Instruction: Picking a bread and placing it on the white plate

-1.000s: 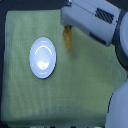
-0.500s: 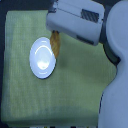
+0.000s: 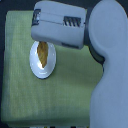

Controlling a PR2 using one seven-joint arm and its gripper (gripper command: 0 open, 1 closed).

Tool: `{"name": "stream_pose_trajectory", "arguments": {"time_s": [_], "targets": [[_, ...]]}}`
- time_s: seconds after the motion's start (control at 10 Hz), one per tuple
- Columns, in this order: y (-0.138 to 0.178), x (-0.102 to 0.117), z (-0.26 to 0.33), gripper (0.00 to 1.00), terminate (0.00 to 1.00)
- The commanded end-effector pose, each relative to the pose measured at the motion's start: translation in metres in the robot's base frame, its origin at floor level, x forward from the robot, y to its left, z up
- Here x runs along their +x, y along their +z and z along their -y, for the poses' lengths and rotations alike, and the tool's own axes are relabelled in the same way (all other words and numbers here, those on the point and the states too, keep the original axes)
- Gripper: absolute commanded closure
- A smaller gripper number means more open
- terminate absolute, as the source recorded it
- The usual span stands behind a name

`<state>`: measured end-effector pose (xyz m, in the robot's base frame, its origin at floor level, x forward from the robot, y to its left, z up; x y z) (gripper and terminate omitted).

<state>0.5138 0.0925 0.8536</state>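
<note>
The bread [image 3: 44, 54], a narrow golden-brown loaf, hangs lengthwise over the upper half of the white plate [image 3: 39, 70] in the exterior view. Its top end disappears under the grey-white housing of my gripper [image 3: 46, 44], which sits directly above the plate's upper rim. The fingers themselves are covered by the housing, but the loaf stays attached beneath it, so the gripper is shut on the bread. Whether the loaf's lower tip touches the plate I cannot tell.
The plate lies on a yellow-green cloth [image 3: 22, 100] covering the table. My large white arm [image 3: 110, 65] fills the exterior view's right side and hides the cloth's upper right. A dark background borders the cloth at the exterior view's left.
The gripper has carried the bread from the cloth right of the plate leftward and down, so the loaf now hangs over the plate itself.
</note>
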Motion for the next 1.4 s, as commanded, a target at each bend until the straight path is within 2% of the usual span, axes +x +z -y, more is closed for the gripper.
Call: {"name": "stream_pose_trajectory", "arguments": {"time_s": [0.0,0.2,0.4,0.8,0.9,1.3], "targets": [[-0.029,-0.029,-0.031,1.00,0.00],[-0.038,-0.043,-0.026,1.00,0.00],[-0.039,-0.049,-0.028,1.00,0.00],[-0.037,-0.045,-0.028,1.00,0.00],[-0.038,-0.045,-0.029,0.00,0.00],[-0.036,-0.037,-0.023,0.00,0.00]]}}
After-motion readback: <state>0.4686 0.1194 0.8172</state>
